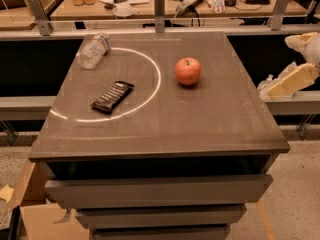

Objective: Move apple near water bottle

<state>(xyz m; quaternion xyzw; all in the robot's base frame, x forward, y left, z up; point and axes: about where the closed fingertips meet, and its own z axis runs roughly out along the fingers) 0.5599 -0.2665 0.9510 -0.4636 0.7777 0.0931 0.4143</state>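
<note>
High frontal view down onto table (200, 121), gripper (266, 85) at right edge

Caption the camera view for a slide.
Apple on the table, water bottle lying at its far-left corner, hand hovering off its right edge.

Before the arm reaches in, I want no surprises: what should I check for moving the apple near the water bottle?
1. Apple standing free on the table: ok.
2. Water bottle found, lying at the far left corner: ok.
3. Gripper at the apple: not ok, it is off the table's right edge.
4. Straight path from apple to bottle free, snack bar lying aside: ok.
5. Gripper empty: ok.
</note>
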